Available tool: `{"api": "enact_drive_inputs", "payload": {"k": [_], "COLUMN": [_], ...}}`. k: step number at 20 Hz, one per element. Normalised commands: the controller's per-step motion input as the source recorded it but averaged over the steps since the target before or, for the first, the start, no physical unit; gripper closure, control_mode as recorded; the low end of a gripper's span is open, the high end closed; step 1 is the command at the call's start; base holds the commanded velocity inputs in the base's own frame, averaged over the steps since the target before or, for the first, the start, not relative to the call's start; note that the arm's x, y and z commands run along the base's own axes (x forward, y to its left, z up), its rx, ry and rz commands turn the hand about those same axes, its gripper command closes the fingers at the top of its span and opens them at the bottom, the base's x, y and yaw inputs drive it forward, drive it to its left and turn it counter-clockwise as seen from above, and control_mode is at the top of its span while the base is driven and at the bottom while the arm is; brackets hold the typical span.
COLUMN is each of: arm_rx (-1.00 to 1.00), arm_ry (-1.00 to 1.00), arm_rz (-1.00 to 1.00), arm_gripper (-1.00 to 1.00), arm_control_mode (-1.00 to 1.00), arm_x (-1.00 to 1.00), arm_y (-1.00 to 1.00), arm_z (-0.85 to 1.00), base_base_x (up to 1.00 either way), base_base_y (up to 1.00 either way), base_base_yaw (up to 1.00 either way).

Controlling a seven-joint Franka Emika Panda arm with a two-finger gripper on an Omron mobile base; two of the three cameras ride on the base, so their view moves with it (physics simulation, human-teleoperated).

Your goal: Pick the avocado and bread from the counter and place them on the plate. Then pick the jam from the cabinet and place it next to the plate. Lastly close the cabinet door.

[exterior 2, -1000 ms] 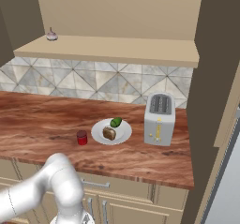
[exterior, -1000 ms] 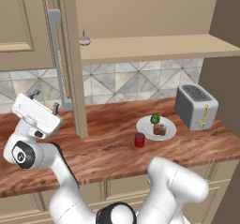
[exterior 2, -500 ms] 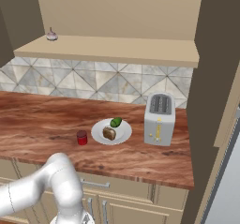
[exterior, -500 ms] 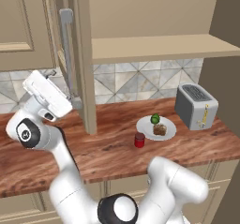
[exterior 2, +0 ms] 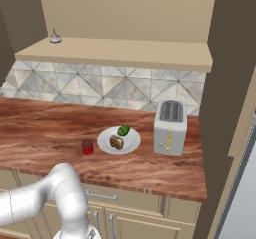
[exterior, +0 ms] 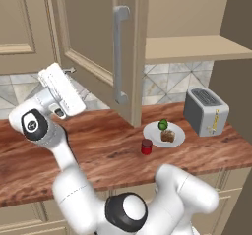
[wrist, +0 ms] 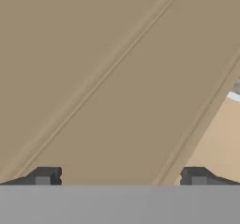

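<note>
- My gripper (wrist: 121, 181) stands fully open, tips wide apart, holding nothing.
- Hand view: both tips face a flat beige panel of the door (wrist: 117, 78), very close; a framed edge runs diagonally across it. Contact with the panel cannot be told.
- Left base view: my hand (exterior: 61, 89) is raised above the counter (exterior: 98, 150), on the left, beside the door's (exterior: 106, 47) outer face. The door is partly swung, its edge toward the camera, and the grey bar handle (exterior: 118, 54) runs vertically on it.
- Plate (exterior: 164, 134) sits on the counter, just left of the toaster (exterior: 206, 111).
- Avocado (exterior: 163, 125) and bread (exterior: 168, 136) both lie on the plate, avocado toward the wall, bread toward the front edge.
- Jam (exterior: 146, 146) stands upright on the counter, just beside the plate's left rim, not on it.
- Right base view: same layout, jam (exterior 2: 87, 146) left of plate (exterior 2: 118, 140), avocado (exterior 2: 123, 130) and bread (exterior 2: 116, 142) on it, toaster (exterior 2: 170, 127) to the right.
- Cabinet shelf (exterior 2: 120, 53) is open to view; a garlic bulb (exterior 2: 55, 37) sits at its far left.
</note>
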Motion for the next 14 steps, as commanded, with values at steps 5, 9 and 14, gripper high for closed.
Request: {"api": "enact_drive_inputs", "payload": {"k": [5, 9, 14], "arm_rx": [0.29, 0.30, 0.29], "arm_ry": [0.00, 0.00, 0.00], "arm_rz": [0.14, 0.20, 0.21], "arm_gripper": [-1.00, -1.00, -1.00], "arm_control_mode": [-1.00, -1.00, -1.00], "arm_x": [0.00, 0.16, 0.73], "arm_y": [-0.72, -0.76, -0.72], "arm_z": [0.53, 0.26, 0.02], "base_base_x": [0.00, 0.00, 0.00], "base_base_y": [0.00, 0.00, 0.00], "base_base_yaw": [0.00, 0.00, 0.00]}}
